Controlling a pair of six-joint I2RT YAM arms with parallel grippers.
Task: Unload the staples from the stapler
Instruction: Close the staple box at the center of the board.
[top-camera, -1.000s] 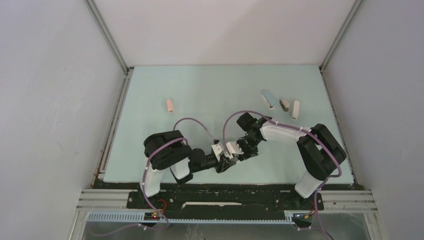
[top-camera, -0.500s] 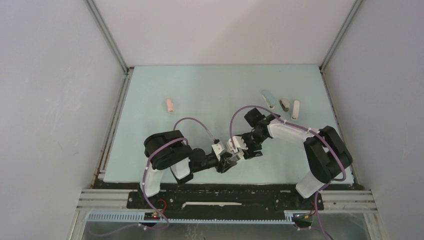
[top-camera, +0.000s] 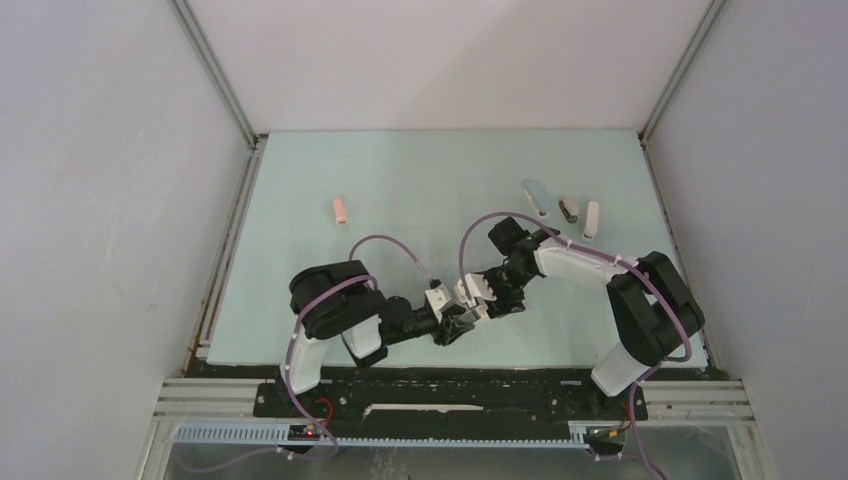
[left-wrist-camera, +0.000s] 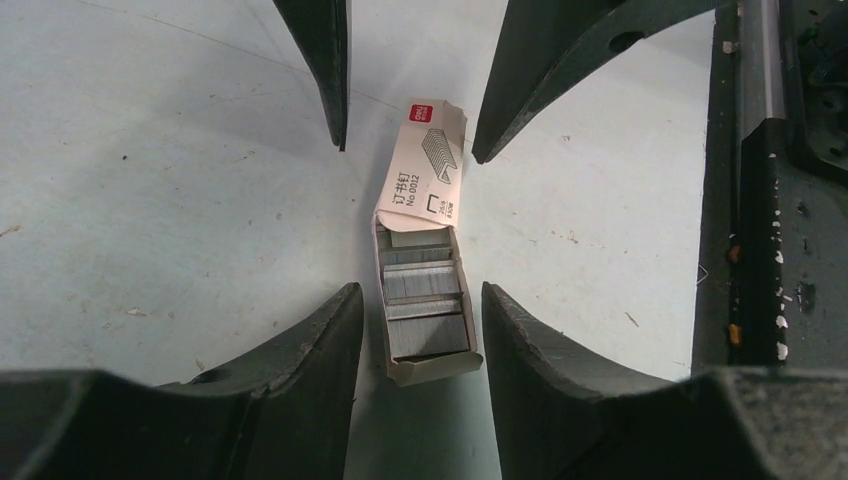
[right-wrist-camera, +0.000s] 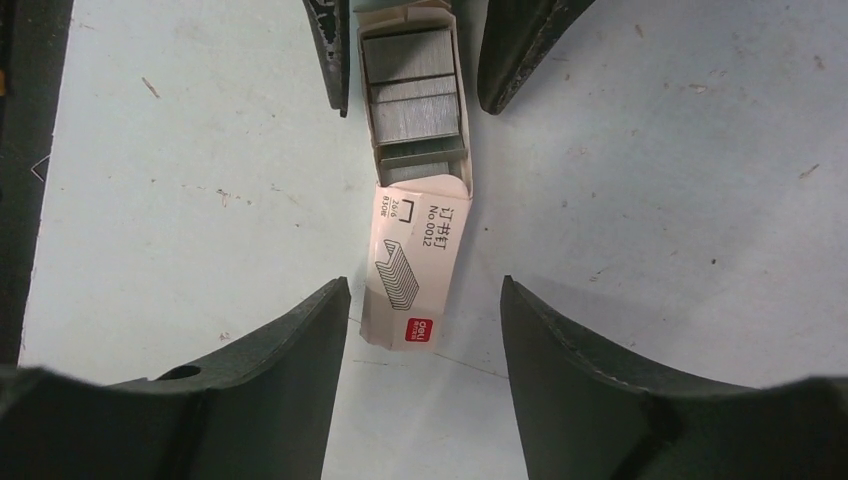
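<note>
The pale green table (top-camera: 400, 180) carries everything; the two arms meet at its 6 o'clock edge, the left pincer (left-wrist-camera: 420, 290) and right pincer (right-wrist-camera: 425, 283) facing each other over one small cardboard box (left-wrist-camera: 427, 165). Both pincers stand partly open and hold nothing; the left straddles the tray end with its fingers just beside the walls, the right straddles the printed flap (right-wrist-camera: 412, 265). The staples (left-wrist-camera: 425, 300) lie as grey strips inside the open tray, between the left fingers.

The step in hand seems to be steadying this box; it would go best if the left pincer closes gently and squarely on the side walls, since thin card probably buckles and strips could spill; the right should stay off the tray and take only the flap.

Four staplers lie well apart from the work: a blue stapler (top-camera: 537, 197), a white stapler (top-camera: 591, 219) and a dark stapler (top-camera: 569, 209) at 2 o'clock, a pink stapler (top-camera: 340, 210) at 10 o'clock. Nothing blocks the box except each pincer crowding the other.
</note>
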